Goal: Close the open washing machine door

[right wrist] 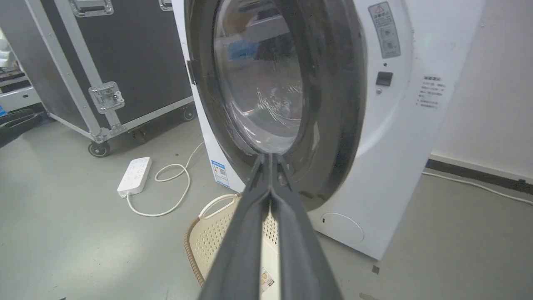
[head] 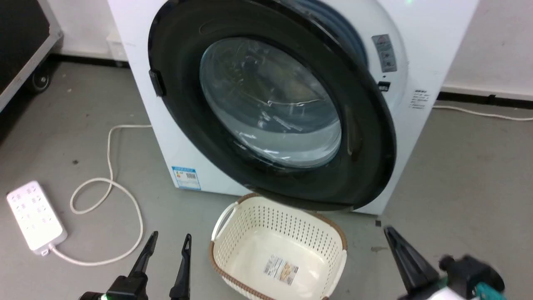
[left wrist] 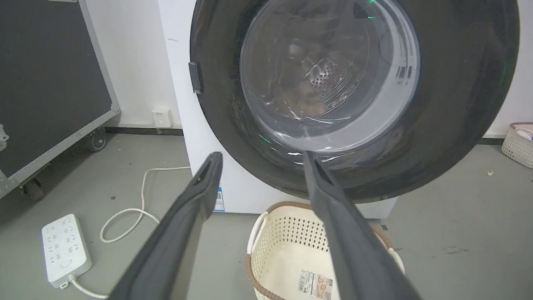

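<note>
Head view, with every place given from the washing machine. Far off to the machine's right, by the wall, you had a black flight case on castors. Nearer, on the grey floor ahead of the machine's right side, lay a white power strip. Its white cord looped back toward the machine's lower right corner, where a small blue label sat on the front panel.

Your left gripper hung in front of the machine, right of its middle. Its fingers were spread wide, with nothing between them and clear of everything.

A cream perforated laundry basket with a brown rim stood on the floor directly in front of the machine, partly under the door's lower edge.

The washing machine door covered most of the machine's front, with its glossy black rim around a bulging clear glass bowl. It was not shut: its left edge stood off the front panel, and the grey-blue rubber ring showed behind it at the upper left. A grey warning sticker sat on the panel just left of that gap.

Your right gripper was low, in front of the machine's lower left corner. Its fingers were pressed together on nothing. In the right wrist view their tips lined up with the door's lower rim, but the head view showed them apart from it.
</note>
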`<state>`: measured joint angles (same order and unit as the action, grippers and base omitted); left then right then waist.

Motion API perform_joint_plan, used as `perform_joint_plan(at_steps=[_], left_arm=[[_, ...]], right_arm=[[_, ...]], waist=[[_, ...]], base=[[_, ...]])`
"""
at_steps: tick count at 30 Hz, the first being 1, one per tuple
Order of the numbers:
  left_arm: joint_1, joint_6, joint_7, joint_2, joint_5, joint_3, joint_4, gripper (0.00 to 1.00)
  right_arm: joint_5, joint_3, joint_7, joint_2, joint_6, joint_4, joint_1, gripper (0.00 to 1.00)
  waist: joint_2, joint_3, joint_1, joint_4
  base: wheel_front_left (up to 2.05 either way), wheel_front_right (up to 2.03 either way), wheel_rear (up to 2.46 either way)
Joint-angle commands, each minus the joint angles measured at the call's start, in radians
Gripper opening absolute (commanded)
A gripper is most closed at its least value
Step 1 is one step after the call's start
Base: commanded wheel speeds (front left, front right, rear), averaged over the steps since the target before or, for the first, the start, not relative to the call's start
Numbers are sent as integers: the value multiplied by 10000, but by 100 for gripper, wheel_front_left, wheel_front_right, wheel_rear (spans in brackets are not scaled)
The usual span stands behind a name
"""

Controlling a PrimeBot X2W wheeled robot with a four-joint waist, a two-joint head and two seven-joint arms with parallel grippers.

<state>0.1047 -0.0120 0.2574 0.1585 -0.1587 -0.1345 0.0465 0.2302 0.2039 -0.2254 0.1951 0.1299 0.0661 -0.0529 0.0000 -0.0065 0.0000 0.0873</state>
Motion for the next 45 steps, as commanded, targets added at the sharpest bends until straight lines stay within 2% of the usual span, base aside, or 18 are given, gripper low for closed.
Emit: perform_joint_plan(at_steps=[1, 7, 8, 17, 18, 25, 32, 37, 43, 44, 45], left_arm=[[37, -10, 43, -51, 71, 43, -57, 100], [-300, -76, 43, -438, 443, -15, -81, 100], [-671, -45, 43, -731, 646, -169, -105, 100], [-1403, 115, 43, -1011, 741, -555, -174, 100], [-1578, 183, 43, -1040, 759, -663, -217, 100], [-1839, 377, 43, -1071, 720, -805, -288, 100], [-2074, 566, 43, -1079, 624, -972, -305, 100], [-2155, 666, 43, -1081, 560, -994, -292, 100], [-2047, 609, 43, -1081, 518, -810, -148, 100], [-2002, 582, 43, -1081, 503, -755, -117, 100], [-1952, 553, 43, -1081, 491, -692, -77, 100]], right_arm=[[66, 56, 24, 101, 8, -89, 254, 0], [587, 1113, 556, 1354, 8, -274, 1911, 0], [1184, 1591, 896, 2512, 8, 253, 3413, 0], [3412, 1601, 1409, 3686, 8, 2044, 5776, 0], [3647, 1782, 1585, 4022, 8, 2567, 6542, 0], [4269, 1833, 2209, 4040, 8, 4161, 8507, 0], [4340, 1560, 2326, 3678, 8, 5878, 9910, 0], [4273, 1694, 1962, 3303, 8, 6657, 10294, 0], [4330, 2209, 1241, 3005, 8, 7029, 9889, 0], [4329, 2299, 1043, 2991, 8, 7012, 9740, 40], [4278, 2398, 798, 2989, 8, 6981, 9567, 89]], waist=[[0, 189, 0, 105], [0, 1066, 0, 438], [0, 1790, 0, 725], [0, 2618, 0, 1223], [0, 2854, 0, 1347], [0, 3326, 0, 1535], [0, 3575, 0, 1587], [0, 3494, 0, 1527], [0, 2770, 0, 1283], [0, 2596, 0, 1226], [0, 2395, 0, 1159]], base=[[0, 0, 0], [0, 0, 0], [0, 0, 0], [0, 0, 0], [0, 0, 0], [0, 0, 0], [0, 0, 0], [0, 0, 0], [0, 0, 0], [0, 0, 0], [0, 0, 0]])
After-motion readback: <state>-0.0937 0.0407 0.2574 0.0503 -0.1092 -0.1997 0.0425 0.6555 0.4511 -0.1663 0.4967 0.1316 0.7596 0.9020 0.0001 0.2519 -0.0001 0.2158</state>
